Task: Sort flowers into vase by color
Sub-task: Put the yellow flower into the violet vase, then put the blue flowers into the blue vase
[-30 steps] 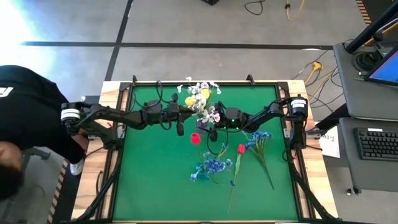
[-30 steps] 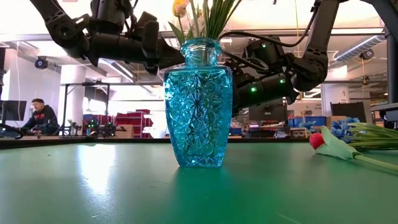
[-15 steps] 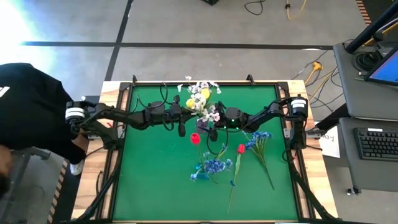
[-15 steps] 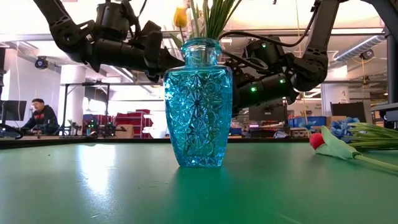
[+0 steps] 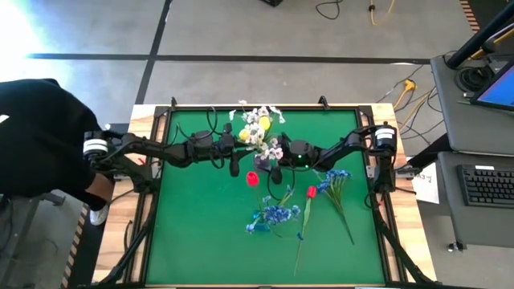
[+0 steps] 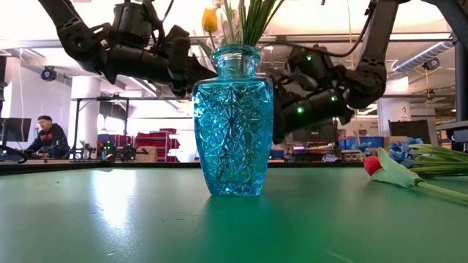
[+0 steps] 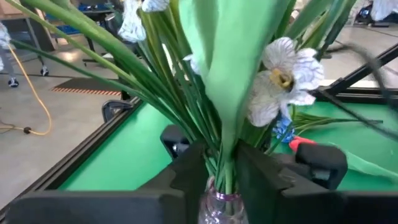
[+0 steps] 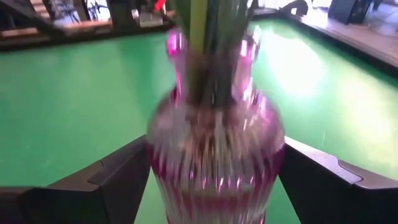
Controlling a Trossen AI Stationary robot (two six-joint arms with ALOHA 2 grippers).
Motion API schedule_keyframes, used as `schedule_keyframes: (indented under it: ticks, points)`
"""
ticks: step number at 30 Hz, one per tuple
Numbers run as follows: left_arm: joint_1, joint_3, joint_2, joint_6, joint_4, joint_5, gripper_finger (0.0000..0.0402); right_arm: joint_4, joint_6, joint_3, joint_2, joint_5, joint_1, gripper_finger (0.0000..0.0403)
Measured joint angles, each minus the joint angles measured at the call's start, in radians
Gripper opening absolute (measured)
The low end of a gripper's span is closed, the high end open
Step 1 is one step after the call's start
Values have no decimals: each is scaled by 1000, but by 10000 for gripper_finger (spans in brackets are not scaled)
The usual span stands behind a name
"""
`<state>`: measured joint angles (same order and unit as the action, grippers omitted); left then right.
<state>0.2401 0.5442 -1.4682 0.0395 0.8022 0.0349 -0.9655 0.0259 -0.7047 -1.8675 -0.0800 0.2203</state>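
The left gripper [image 7: 222, 167] is just easing open around the green stems, releasing the yellow tulip bud [image 6: 210, 18] into the pink ribbed glass vase beneath it; the right gripper [image 8: 214, 168] is straddling that vase, though I cannot tell whether it is clamping.

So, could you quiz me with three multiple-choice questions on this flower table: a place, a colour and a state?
1. Where do the loose blue flowers lie? A in a vase; B on the green mat; C on the floor.
2. What colour is the vase nearest the low camera? A blue; B black; C orange.
3. How does that vase stand? A tipped over; B broken; C upright.
Answers: 1 B, the loose bunch rests on the mat; 2 A, its cut glass is blue; 3 C, it sits on its base, stems rising.
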Motion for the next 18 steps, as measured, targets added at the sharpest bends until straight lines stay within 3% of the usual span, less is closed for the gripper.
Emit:
schedule_keyframes:
  ticks: [9, 18]
  points:
    - [0, 0, 71, -1, -122, -53, 144, 24, 31, -2, 6, 0, 0, 321]
    - [0, 0, 203, 20, -325, -79, 172, 133, 54, -2, 66, 0, 0, 319]
